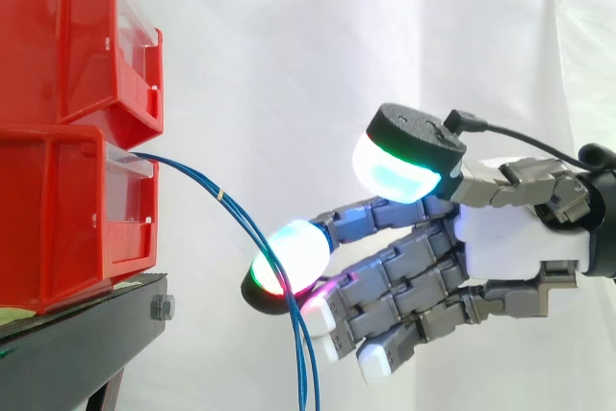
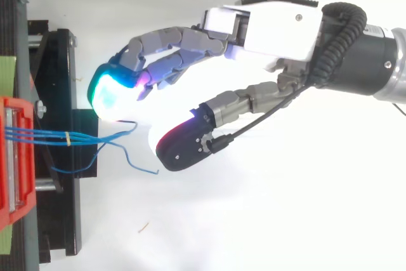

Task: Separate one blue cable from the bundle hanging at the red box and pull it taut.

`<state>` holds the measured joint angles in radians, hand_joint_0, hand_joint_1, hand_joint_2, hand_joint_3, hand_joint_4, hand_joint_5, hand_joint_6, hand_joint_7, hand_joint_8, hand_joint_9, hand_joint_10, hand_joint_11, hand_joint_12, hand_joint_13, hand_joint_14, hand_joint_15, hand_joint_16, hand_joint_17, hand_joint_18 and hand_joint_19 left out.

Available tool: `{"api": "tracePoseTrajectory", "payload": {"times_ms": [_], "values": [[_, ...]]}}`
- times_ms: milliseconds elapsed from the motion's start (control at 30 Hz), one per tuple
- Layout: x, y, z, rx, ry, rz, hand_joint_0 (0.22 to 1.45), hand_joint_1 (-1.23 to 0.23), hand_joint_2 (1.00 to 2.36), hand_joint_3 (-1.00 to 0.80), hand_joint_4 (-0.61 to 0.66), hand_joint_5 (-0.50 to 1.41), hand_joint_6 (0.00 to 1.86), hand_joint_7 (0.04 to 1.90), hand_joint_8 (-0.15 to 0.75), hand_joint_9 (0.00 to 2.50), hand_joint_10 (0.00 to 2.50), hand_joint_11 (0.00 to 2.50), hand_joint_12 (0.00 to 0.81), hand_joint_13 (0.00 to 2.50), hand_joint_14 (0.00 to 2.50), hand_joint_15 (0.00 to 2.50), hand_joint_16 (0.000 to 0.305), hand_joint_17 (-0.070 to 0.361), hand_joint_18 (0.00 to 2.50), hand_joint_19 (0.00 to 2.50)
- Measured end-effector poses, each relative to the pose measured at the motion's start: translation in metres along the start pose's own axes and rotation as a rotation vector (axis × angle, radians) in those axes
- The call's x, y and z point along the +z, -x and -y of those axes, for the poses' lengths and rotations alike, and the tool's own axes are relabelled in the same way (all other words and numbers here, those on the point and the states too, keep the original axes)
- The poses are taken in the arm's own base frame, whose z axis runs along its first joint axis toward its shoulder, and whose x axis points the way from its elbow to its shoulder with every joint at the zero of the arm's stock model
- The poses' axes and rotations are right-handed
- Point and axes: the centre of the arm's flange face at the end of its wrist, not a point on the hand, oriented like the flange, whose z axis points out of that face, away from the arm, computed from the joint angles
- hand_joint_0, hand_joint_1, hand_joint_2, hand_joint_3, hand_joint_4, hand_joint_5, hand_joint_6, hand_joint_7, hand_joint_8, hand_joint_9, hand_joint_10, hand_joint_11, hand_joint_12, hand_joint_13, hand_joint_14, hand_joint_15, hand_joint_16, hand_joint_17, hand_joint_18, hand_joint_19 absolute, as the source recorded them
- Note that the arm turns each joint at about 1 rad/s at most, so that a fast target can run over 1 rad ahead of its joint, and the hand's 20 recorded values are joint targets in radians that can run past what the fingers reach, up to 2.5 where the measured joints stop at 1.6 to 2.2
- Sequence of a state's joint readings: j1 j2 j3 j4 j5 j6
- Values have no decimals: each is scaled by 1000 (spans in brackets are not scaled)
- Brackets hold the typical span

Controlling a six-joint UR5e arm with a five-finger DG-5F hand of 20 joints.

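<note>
Closest to the lens in the side view was the grey-and-white robot hand [image 1: 520, 238], coming in from 3 o'clock. Its fingers were only loosely bent and the thumb was spread wide, so there was a big open gap and nothing pinched as far as I could see. One fingertip pad [image 1: 294, 252] glowed white, green and red, and the thumb pad [image 1: 395, 172] sat at about 1 o'clock from it, glowing cyan-white.

The bundle of thin blue cables [image 1: 241, 223] came out of the lower red plastic bin [image 1: 58, 209] at 9 o'clock. It arced down and crossed right at that glowing fingertip on its way to 6 o'clock; couldn't tell if it actually touched. A small yellow band [image 1: 220, 196] tied the strands together near the bin.

From above, the loose cable ends [image 2: 129, 126] splayed out in the gap between fingertip and thumb.

An upper red plastic bin [image 1: 58, 36] was stacked on the first, both on a black stand [image 1: 87, 324]. The clear label strips [image 1: 130, 166] on the bin fronts had nothing I could read at that size.
</note>
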<state>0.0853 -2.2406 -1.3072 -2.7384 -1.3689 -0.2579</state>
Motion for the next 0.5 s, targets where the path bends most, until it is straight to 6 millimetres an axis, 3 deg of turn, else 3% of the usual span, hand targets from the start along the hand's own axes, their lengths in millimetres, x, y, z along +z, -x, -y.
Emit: {"api": "tracePoseTrajectory", "payload": {"times_ms": [100,300,500], "values": [[2,0,3,17,8,-13,515,-596,1000,-500,201,-204,503,858,285,631,15,476,370,587,12,328,53,120,546,572],[12,-8,27,95,4,-57,516,-595,1000,-500,202,-203,502,859,287,638,13,498,369,592,12,332,53,119,549,579],[17,-9,34,121,17,-73,517,-593,1000,-500,204,-203,502,864,286,644,13,493,369,598,12,333,53,119,556,578]]}}
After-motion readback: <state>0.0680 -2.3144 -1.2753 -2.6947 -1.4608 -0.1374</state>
